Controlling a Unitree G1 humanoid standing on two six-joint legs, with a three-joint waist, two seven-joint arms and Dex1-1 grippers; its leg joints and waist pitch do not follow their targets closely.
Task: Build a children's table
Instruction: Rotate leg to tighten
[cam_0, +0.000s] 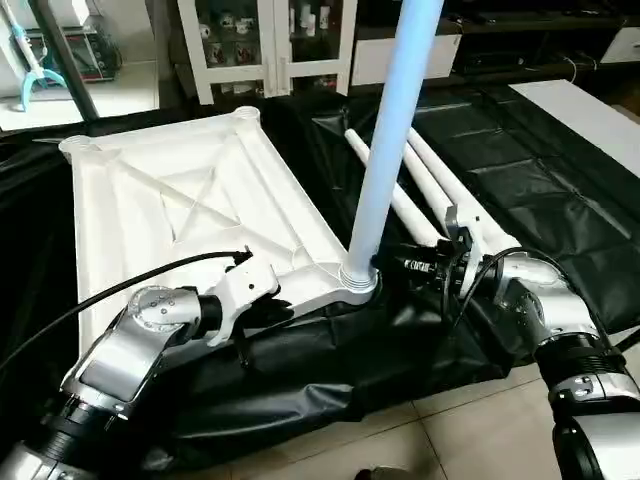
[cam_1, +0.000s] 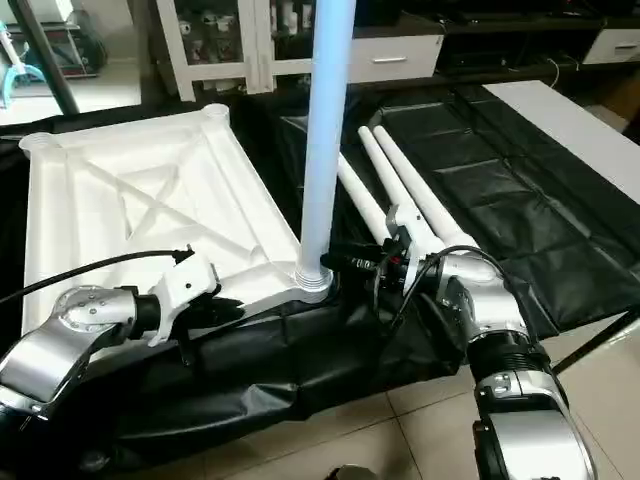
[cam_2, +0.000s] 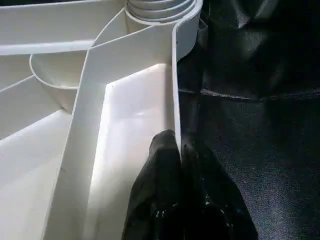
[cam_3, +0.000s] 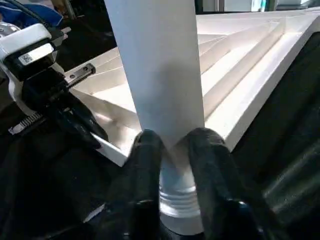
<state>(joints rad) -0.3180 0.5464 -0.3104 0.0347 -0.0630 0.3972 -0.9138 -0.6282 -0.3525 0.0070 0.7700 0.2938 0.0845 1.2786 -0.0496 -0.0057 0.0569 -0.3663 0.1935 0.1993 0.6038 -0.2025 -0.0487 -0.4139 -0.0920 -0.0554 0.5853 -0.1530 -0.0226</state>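
White tabletop (cam_0: 190, 190) rim pinched by left end effector (cam_2: 179, 150); right end effector (cam_3: 172, 145) grips one upright leg (cam_0: 390, 140); three lie loose.

1 white tabletop (cam_0: 170, 190) lies underside up; 4 white legs: 1 upright leg (cam_0: 392, 140) (seated in a corner socket) and 3 loose legs (cam_0: 440, 190) beside it; 2 end effectors.

The left gripper (cam_2: 180, 165) reaches in low with its black fingers pinched together over the near edge, while the right gripper (cam_3: 172, 150) stretches level from the bent silver forearm, fingers (cam_3: 145, 165) closed around the upright leg.
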